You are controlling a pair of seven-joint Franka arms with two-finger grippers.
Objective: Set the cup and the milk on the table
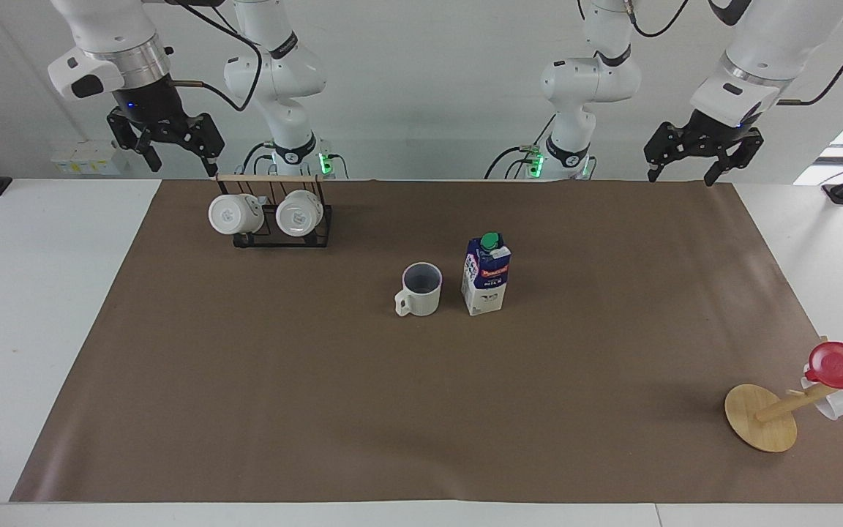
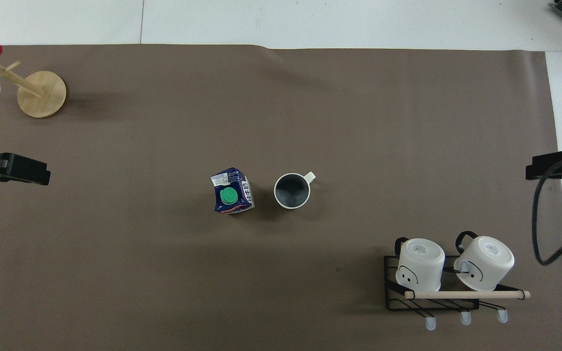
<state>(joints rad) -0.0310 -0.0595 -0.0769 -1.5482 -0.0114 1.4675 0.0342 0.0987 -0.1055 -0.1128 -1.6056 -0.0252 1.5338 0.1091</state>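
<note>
Fingers of both grippers are spread apart and hold nothing. Left gripper [image 1: 702, 162] hangs at the upper right of the facing frame, up in the air over the brown sheet's side; in the overhead frame it shows at the middle of the left edge [image 2: 10, 168]. Right gripper [image 1: 170, 148] hangs at the upper left of the facing frame, off to one side of the black wire mug rack [image 1: 282, 219]; in the overhead frame only its dark tip [image 2: 551, 165] shows at the right edge.

Cup [image 1: 419, 290] stands upright near the centre of the facing frame on the surface [image 1: 48, 293], mouth up, grey-violet inside visible, squared handle toward the lower left of that frame. Milk carton [image 1: 486, 275] stands upright just beside it, apart from it, green cap [image 1: 491, 239] on top. Overhead frame: cup [image 2: 291, 190] and carton [image 2: 232, 192] side by side at centre.

Rack carries two white mugs [image 1: 230, 214] lying on their sides. Wooden mug tree [image 1: 762, 417] stands at the lower right of the facing frame, with a red cup [image 1: 842, 366] at its top.
</note>
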